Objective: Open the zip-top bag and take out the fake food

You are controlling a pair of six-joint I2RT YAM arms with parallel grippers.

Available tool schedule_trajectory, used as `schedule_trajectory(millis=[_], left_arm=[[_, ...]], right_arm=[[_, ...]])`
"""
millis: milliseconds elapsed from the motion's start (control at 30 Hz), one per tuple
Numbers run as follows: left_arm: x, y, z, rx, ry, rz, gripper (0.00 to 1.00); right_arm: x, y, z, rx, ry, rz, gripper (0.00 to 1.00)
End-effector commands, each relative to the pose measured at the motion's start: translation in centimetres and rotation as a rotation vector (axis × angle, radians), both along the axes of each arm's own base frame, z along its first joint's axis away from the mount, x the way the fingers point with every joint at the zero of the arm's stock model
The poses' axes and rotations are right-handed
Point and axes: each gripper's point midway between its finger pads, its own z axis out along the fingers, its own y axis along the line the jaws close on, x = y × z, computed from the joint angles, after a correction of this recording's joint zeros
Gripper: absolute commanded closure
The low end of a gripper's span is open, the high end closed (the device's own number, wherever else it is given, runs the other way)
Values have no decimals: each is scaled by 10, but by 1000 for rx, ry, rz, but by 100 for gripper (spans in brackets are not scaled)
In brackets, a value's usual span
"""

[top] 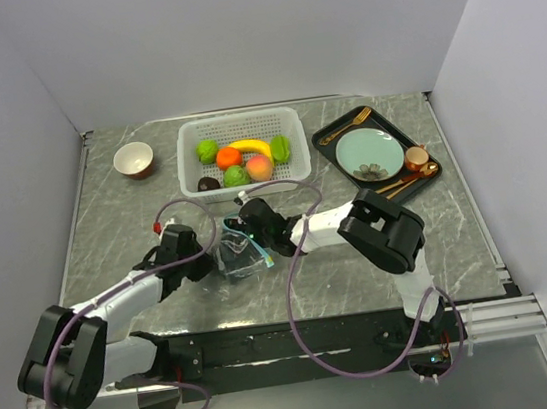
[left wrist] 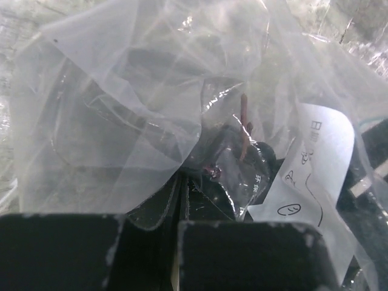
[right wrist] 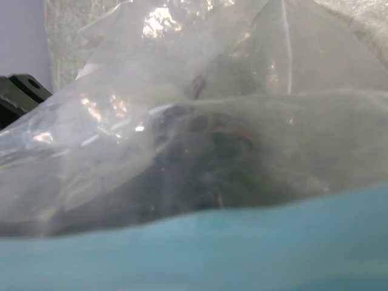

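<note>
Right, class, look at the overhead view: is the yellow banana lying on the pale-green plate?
No, the banana lies inside the white perforated basket, right beside the orange.

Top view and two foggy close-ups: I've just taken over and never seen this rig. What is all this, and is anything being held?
The top view looks down on two robot arms, left arm and right arm, bolted at the near edge of the table. Each foggy picture comes from a wrist camera pressed against the zip-top bag, clear plastic with a teal zip strip. The left gripper looks pinched shut on the plastic; something dark sits inside. The right gripper is at the strip, its fingers hidden. Behind sit a white basket of fake food, a bowl and a black tray with a plate.
</note>
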Motion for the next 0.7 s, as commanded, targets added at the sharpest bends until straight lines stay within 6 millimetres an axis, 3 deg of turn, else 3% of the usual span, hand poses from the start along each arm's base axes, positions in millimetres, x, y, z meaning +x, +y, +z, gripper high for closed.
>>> schedule_trajectory(millis=[0, 100, 133, 333, 667], left_arm=[[12, -30, 30, -142, -106, -88, 96], [10, -18, 26, -95, -88, -39, 95], [11, -15, 27, -89, -98, -26, 94], [-1, 8, 22, -37, -67, 75, 73], [-18, 44, -5, 135, 81, 195, 85]], right_arm=[[-15, 10, -8, 58, 72, 21, 42], [-14, 3, -7, 72, 88, -4, 52], [-8, 1, -2, 101, 82, -14, 60], [0, -18, 16, 202, 103, -55, 68], [7, -40, 35, 246, 89, -103, 68]])
